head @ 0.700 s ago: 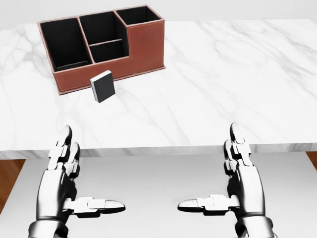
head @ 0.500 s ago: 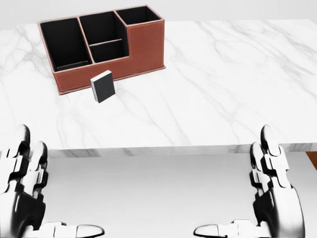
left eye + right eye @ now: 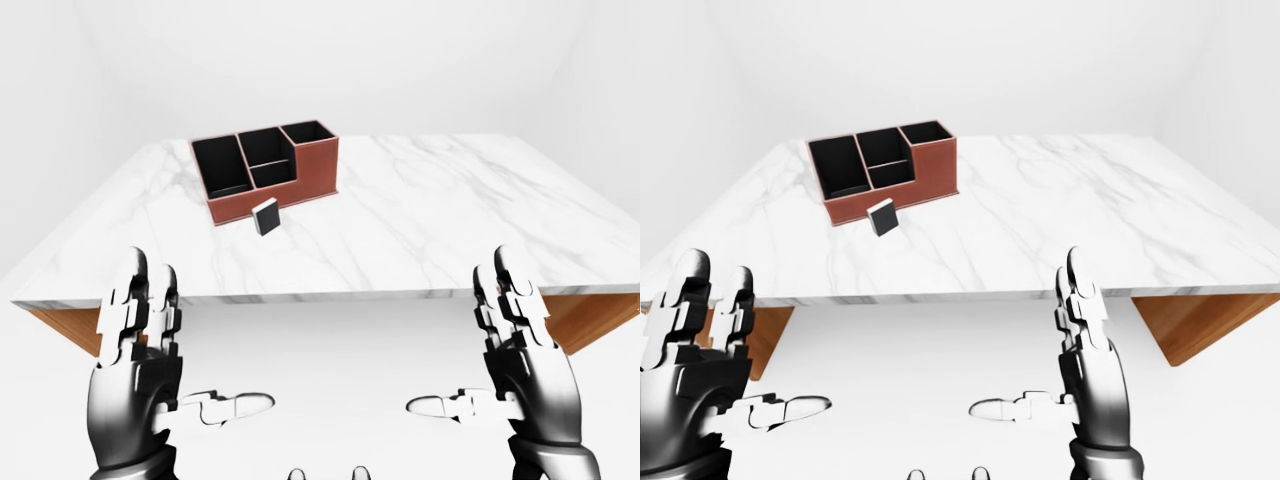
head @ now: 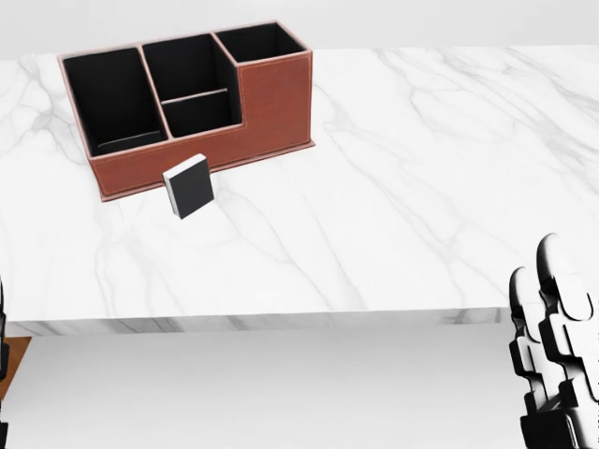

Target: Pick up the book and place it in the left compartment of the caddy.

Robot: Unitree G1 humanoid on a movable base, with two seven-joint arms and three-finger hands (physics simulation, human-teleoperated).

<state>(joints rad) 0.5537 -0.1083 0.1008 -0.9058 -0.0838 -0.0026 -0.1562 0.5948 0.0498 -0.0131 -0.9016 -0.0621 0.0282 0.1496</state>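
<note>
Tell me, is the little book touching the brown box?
Apart. The head view shows white marble between the book and the caddy.

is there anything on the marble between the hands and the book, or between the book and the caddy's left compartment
Nothing visible. Bare marble table lies between both open hands, left hand and right hand, and the book. The book stands just below the caddy in the head view; only the caddy's own wall separates it from the left compartment.
</note>
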